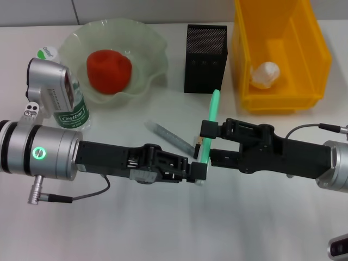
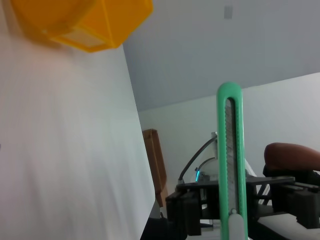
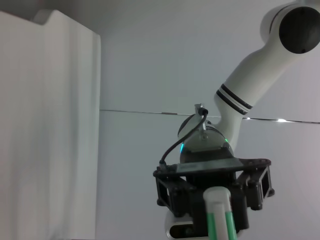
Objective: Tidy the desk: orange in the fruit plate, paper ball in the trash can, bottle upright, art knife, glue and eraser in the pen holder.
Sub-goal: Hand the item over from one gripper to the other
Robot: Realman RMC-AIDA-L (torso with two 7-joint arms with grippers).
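Note:
The green art knife (image 1: 212, 119) is held nearly level above the table centre. My left gripper (image 1: 199, 173) is shut on its near end. My right gripper (image 1: 207, 143) is open, with one finger on each side of the knife's middle. The knife also shows in the left wrist view (image 2: 231, 160) and the right wrist view (image 3: 220, 217). The orange (image 1: 109, 70) lies in the pale green fruit plate (image 1: 147, 43). The paper ball (image 1: 265, 74) lies in the yellow trash can (image 1: 321, 54). The bottle (image 1: 73, 111) stands upright. A grey glue stick (image 1: 166, 135) lies on the table. The black mesh pen holder (image 1: 205, 57) stands behind. No eraser is in view.
The pen holder stands just beyond the knife's tip, between the fruit plate and the trash can. The left arm's wrist (image 1: 51, 87) is close beside the bottle. The white table runs on toward the front edge.

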